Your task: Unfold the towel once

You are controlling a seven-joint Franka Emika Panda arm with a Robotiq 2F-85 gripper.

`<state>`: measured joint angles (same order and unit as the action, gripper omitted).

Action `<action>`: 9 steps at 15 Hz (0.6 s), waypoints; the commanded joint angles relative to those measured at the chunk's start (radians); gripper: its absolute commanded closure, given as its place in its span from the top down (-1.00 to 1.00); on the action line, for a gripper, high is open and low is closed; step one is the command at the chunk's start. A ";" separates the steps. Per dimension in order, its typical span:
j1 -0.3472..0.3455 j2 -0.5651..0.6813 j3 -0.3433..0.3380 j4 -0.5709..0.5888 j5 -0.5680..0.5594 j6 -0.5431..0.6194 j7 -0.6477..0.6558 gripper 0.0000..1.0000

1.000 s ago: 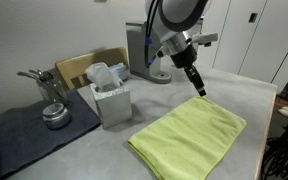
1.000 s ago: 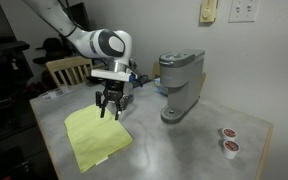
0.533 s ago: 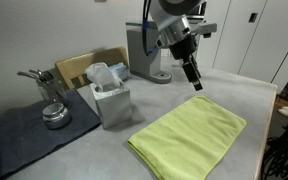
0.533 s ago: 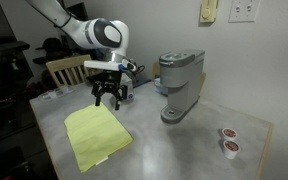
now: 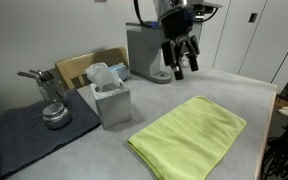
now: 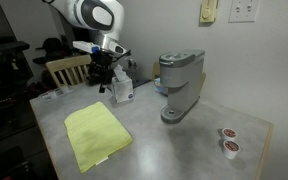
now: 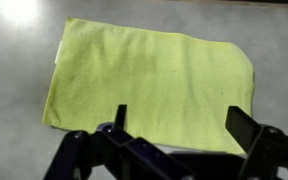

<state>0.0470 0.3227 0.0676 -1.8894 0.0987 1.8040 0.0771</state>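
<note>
The lime yellow-green towel point(image 5: 189, 135) lies flat on the grey table in both exterior views point(image 6: 96, 136) and fills the middle of the wrist view point(image 7: 149, 82). My gripper point(image 5: 184, 66) hangs well above the towel's far end, open and empty; it also shows in an exterior view point(image 6: 103, 79). In the wrist view its two dark fingers point(image 7: 242, 125) stand wide apart with only the towel seen between them, gripper point(image 7: 179, 125). A small white tag shows on the towel's edge.
A white box with tissue point(image 5: 110, 98) stands beside the towel. A grey coffee machine point(image 6: 181, 85) is at the back. A dark grey mat point(image 5: 29, 130) holds a metal pot point(image 5: 54, 115). Two small pods point(image 6: 227, 140) lie at the table's end. A wooden chair point(image 6: 68, 70) stands behind.
My gripper has risen from just above the towel's far edge and moved toward the white box. The towel has not moved.
</note>
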 commanded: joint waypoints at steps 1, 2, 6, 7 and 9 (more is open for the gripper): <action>0.020 -0.041 -0.011 -0.030 0.077 0.054 0.169 1.00; 0.025 -0.045 -0.013 -0.034 0.094 0.072 0.218 1.00; 0.044 -0.055 -0.025 -0.048 0.127 0.143 0.419 1.00; 0.039 -0.024 -0.017 -0.005 0.103 0.099 0.352 1.00; 0.044 -0.027 -0.020 -0.008 0.106 0.115 0.403 1.00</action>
<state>0.0806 0.2961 0.0596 -1.8993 0.2016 1.9219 0.4829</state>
